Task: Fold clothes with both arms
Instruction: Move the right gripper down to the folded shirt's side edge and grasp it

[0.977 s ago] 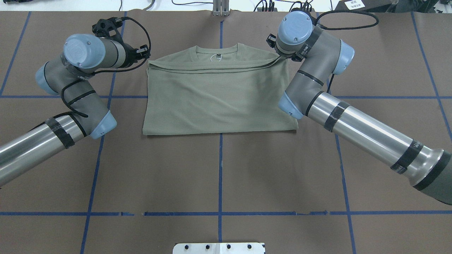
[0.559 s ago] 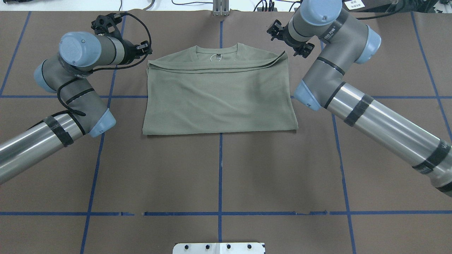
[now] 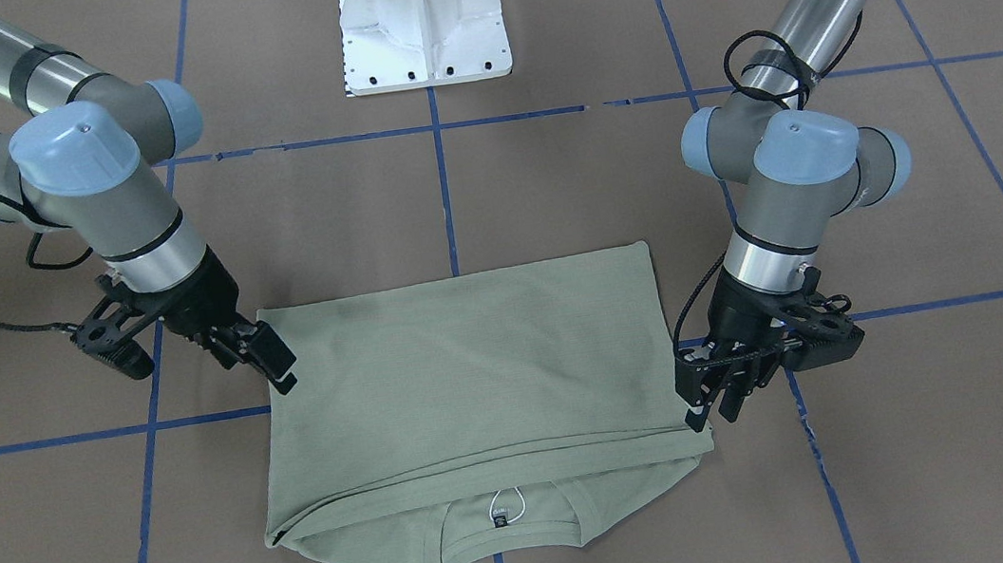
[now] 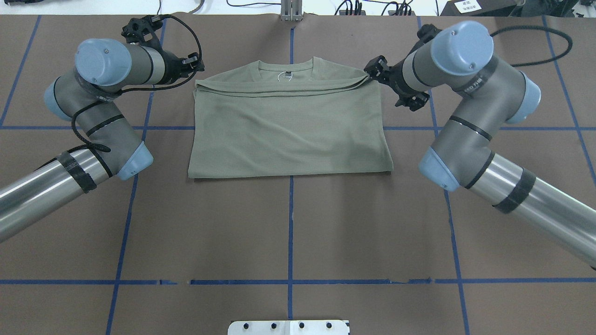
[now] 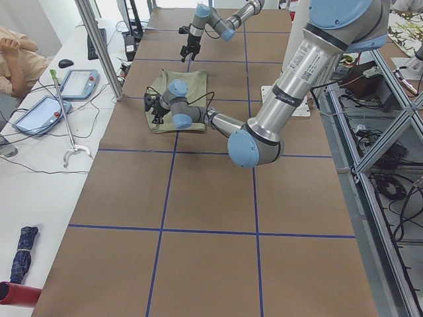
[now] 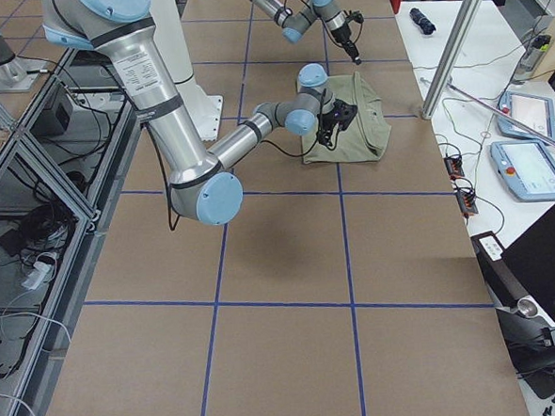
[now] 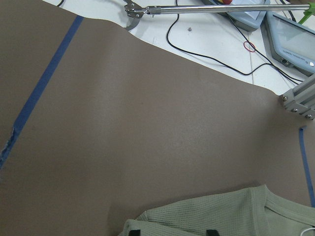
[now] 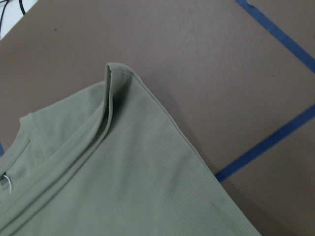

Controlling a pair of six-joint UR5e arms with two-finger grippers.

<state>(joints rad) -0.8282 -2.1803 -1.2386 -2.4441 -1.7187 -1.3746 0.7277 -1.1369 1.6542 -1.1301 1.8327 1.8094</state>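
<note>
Shirt (image 4: 288,125) lies folded flat at the centre of the table (image 4: 233,223). Left gripper (image 3: 713,407), jaws apart, sits at one collar-side corner. Right gripper (image 3: 275,364), wide open, is near the other. Both should probably pinch all layers evenly.

A brown table cover (image 4: 372,232) is marked into squares by blue tape lines (image 4: 290,232). A white metal base plate (image 3: 421,19) stands on it. Alongside, a white side table (image 5: 39,198) holds 2 tablets (image 5: 79,84) and a folded umbrella (image 5: 23,246). A person (image 5: 13,59) sits at its far end.
</note>
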